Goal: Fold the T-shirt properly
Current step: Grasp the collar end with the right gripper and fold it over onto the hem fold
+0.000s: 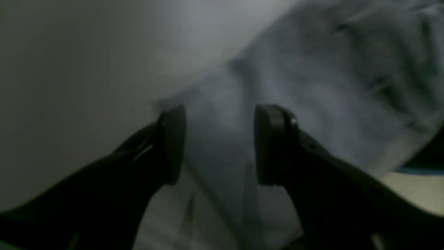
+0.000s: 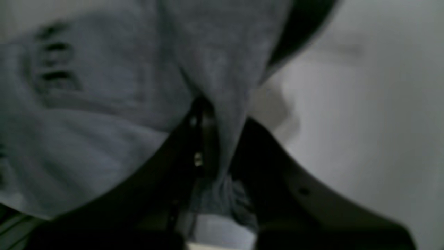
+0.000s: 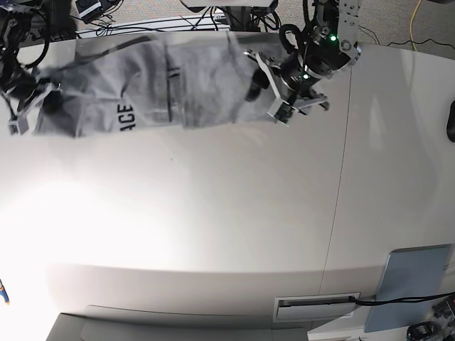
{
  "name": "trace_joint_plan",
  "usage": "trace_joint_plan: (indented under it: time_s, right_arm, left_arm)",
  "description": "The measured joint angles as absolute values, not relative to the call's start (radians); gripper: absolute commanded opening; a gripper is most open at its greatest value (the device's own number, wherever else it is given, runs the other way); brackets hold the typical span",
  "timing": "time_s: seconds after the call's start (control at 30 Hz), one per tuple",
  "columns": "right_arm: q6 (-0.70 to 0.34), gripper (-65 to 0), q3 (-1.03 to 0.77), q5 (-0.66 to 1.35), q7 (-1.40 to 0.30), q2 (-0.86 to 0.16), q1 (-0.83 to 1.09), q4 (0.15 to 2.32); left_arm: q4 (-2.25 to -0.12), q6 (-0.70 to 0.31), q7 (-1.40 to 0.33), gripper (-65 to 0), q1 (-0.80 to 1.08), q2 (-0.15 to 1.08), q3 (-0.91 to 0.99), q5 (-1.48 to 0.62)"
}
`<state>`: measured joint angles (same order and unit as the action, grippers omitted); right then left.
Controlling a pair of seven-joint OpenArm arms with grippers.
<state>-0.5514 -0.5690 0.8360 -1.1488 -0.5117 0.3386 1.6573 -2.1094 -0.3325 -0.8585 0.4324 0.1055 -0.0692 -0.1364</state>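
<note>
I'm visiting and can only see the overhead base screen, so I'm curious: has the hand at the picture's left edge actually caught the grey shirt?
Observer: Yes. Its wrist view shows the right hand pinching a fold of the T-shirt.
Visitor: And the other hand?
Observer: The left hand is open, with cloth between its fingers but not gripped.
Visitor: Any print close up?
Observer: Dark lettering shows, too blurred to read.

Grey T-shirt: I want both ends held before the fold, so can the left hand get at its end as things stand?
Probably yes. The left hand stands open with the heather-grey cotton T-shirt right between and beyond its fingers, nothing in between. The right hand is already shut on its own end.
</note>
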Motion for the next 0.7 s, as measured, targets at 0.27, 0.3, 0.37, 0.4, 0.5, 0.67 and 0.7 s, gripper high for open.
trace_joint_plan:
  time_s: [0.27,0.3,0.37,0.4,0.5,0.67,0.7]
  right_arm:
    - [-0.492,-65.0,-0.569,0.907,-1.28,-0.405,0.341,1.999]
    - [-0.493,-65.0,-0.569,0.909,-1.295,-0.382,0.341,2.041]
    - [-0.482,-65.0,-0.568,0.906,-1.308,-0.348,0.341,2.124]
    - [-0.471,-65.0,-0.568,0.909,-1.303,-0.336,0.34,2.164]
    - [-0.47,-65.0,-0.535,0.876,-1.298,-0.309,0.342,2.258]
    - [-0.433,-65.0,-0.367,0.796,-1.25,-0.245,0.364,2.341]
    - [-0.426,-65.0,-0.328,0.775,-1.237,-0.231,0.366,2.341]
  left_arm:
    - [-2.026,-0.278,-0.812,-32.6,0.435,0.1,0.022,-0.078]
    - [-1.999,-0.289,-0.805,-32.6,0.435,0.101,0.051,-0.092]
    - [-1.949,-0.349,-0.81,-32.6,0.437,0.103,0.109,-0.148]
    - [-1.927,-0.383,-0.81,-32.6,0.437,0.103,0.132,-0.186]
    - [-1.885,-0.472,-0.83,-32.6,0.44,0.102,0.171,-0.308]
    - [-1.86,-0.528,-0.848,-32.6,0.44,0.102,0.146,-0.4]
    - [-1.86,-0.528,-0.848,-32.6,0.438,0.102,0.13,-0.4]
